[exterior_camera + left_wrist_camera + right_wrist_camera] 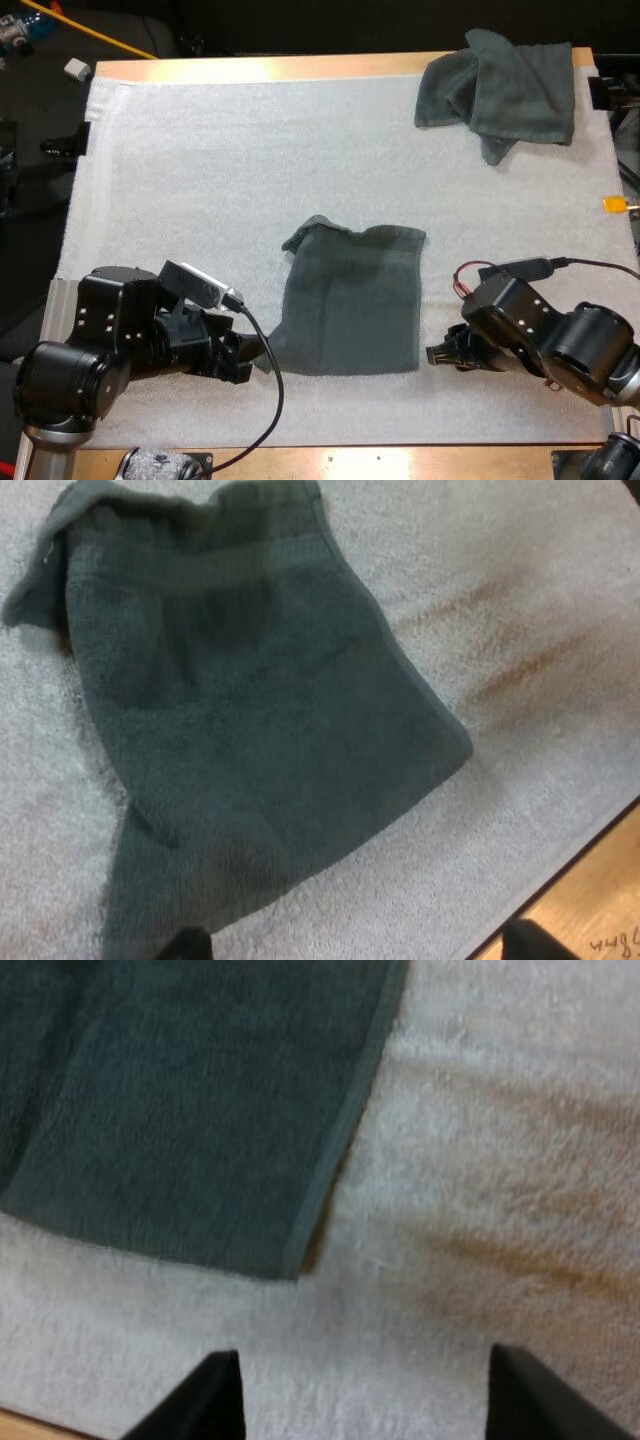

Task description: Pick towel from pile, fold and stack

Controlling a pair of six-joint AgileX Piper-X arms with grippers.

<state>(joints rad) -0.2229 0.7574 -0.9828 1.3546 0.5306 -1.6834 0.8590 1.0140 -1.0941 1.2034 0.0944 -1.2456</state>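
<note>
A dark grey-green towel (350,300) lies flat on the mat's near middle, its far-left corner curled up. A crumpled towel (500,88) sits at the far right corner. My left gripper (255,358) hovers high at the flat towel's near-left corner. In the left wrist view the towel (250,710) spreads out ahead of the open gripper (360,945), with one fingertip (185,945) over its edge. My right gripper (437,357) sits beside the near-right corner. Its fingers (210,1400) stand apart around bare mat, just short of the towel's corner (290,1265).
The white mat (200,180) covers the wooden table. The table's front edge (590,910) lies close behind both grippers. Faint brown streaks (540,1210) mark the mat beside the flat towel.
</note>
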